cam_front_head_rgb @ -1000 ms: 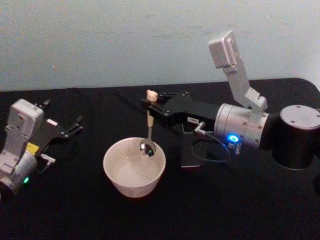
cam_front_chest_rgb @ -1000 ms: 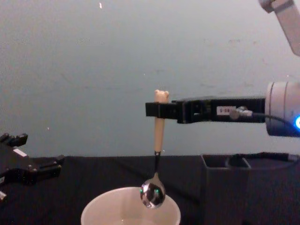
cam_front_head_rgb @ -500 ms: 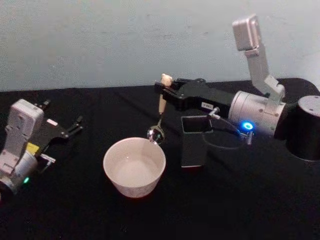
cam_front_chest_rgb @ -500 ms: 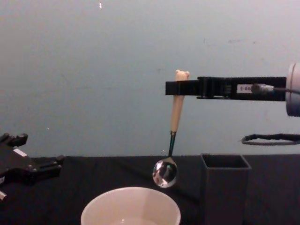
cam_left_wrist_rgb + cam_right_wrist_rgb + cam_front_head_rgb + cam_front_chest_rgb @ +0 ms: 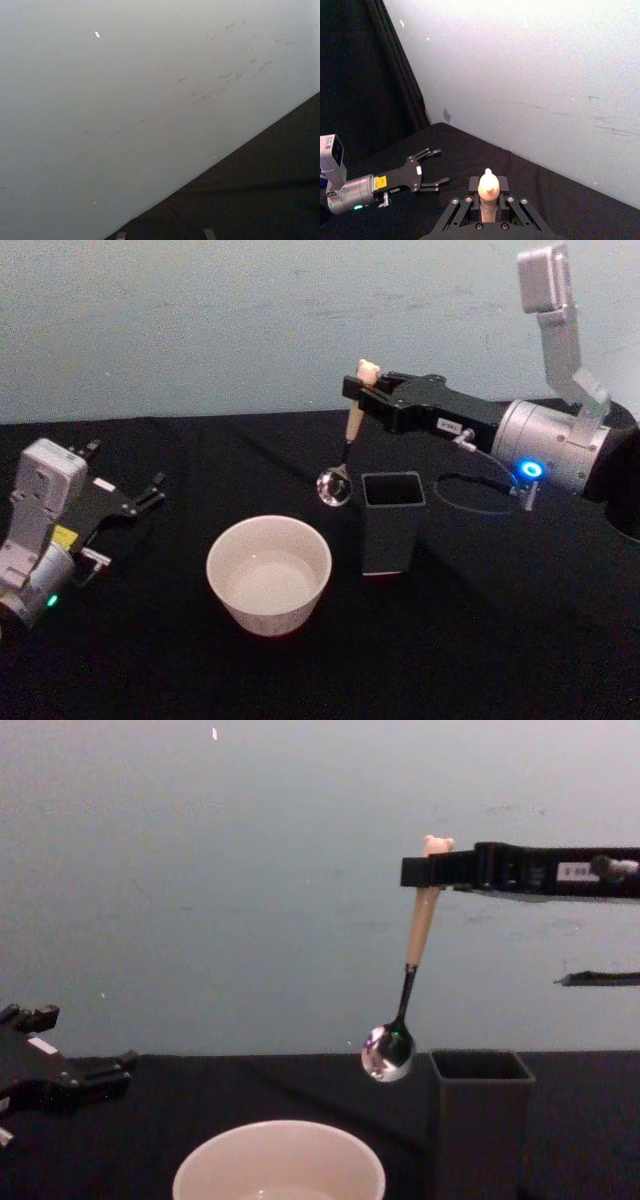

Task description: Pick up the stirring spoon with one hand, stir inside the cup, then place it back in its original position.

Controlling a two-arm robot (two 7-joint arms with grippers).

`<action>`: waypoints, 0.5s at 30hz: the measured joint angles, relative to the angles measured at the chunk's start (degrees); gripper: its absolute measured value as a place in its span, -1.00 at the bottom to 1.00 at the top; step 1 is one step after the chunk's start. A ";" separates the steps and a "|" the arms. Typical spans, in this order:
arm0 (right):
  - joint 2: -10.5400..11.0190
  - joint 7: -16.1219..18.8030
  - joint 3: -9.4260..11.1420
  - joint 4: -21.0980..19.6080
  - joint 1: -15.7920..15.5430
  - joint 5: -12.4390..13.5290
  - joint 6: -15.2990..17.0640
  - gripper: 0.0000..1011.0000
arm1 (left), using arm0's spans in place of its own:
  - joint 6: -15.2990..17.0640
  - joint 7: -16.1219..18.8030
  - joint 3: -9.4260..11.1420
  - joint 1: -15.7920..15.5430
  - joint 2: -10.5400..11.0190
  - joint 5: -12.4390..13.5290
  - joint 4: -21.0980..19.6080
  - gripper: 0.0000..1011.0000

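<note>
The right gripper [image 5: 363, 385], clamped just under the bear-head top, holds the slim beige-handled metal stirring spoon [image 5: 351, 430] aloft, clear of the wide cream-white cup [image 5: 265, 615] and just left of the dark grey square holder [image 5: 392, 530]. Stirring looks finished; setting the spoon back, seemingly in the holder, is yet to do. The left gripper [image 5: 442, 165] rests far left, fingers spread.

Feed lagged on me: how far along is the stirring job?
Done, it seems: the beige-handled, bear-topped metal stirring spoon, whose bowl hung in the wide cream-white cup a second ago, is out of it. In hand: the right gripper, shut on its handle, holds it tilted beside the dark grey square holder. Still to do: set it back, presumably in that holder, and release. The left gripper sits parked, open, far left.
</note>
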 joint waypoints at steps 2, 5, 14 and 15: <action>0.47 -0.09 0.26 0.00 0.01 0.57 -0.06 -0.58 | 0.00 0.00 0.00 0.00 0.00 0.01 0.00 0.98; 1.06 -0.18 0.51 -0.04 -0.01 1.25 -0.21 -0.58 | 0.00 0.00 0.00 0.00 0.00 0.00 0.00 0.98; 2.90 -0.47 1.70 -0.18 -0.15 3.98 -0.50 -0.58 | 0.00 0.00 0.00 0.00 0.00 0.00 0.00 0.98; 3.04 -0.53 1.83 -0.23 -0.18 4.21 -0.59 -0.58 | 0.00 0.00 0.00 0.00 0.00 0.00 0.00 0.98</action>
